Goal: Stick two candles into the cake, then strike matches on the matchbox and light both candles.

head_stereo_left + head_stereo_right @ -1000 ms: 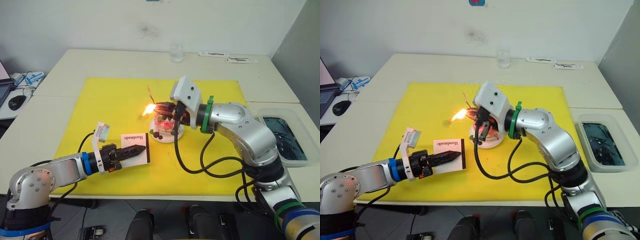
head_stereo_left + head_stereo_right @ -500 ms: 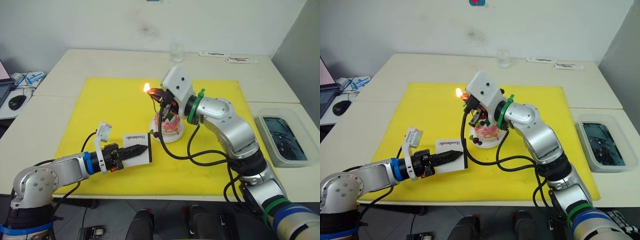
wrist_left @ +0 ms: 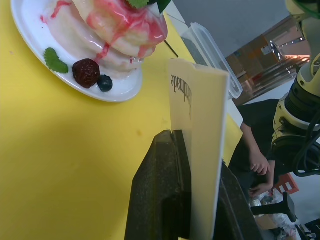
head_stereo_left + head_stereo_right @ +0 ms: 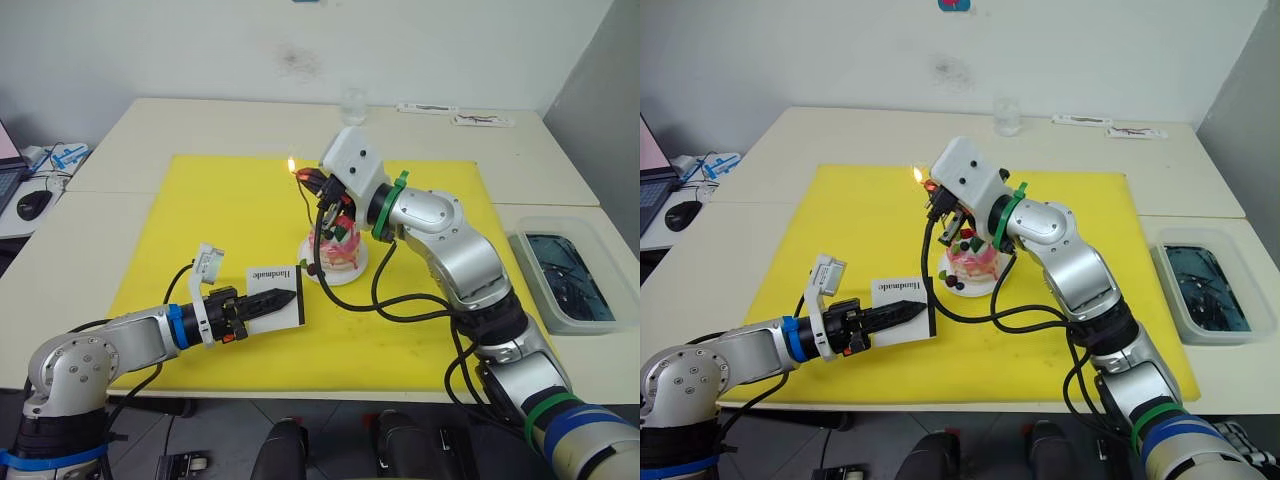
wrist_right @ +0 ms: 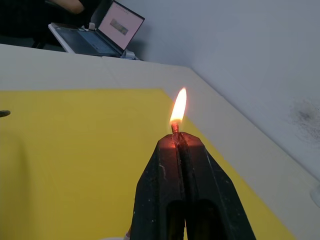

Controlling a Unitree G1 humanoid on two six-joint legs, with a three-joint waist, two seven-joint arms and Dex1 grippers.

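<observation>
1 cake (image 4: 336, 250), pink and white with a strawberry and dark berries, sits on its white plate (image 3: 95, 89) mid yellow mat (image 4: 210, 215). Above the cake, the right pincer (image 5: 178, 139) is clamped on 1 burning match (image 5: 175, 127), its flame (image 4: 292, 165) upright. Beside the cake, the left pincer (image 4: 283, 298) grips 1 white matchbox (image 3: 197, 135) upright, above the tabletop (image 4: 210, 125).
</observation>
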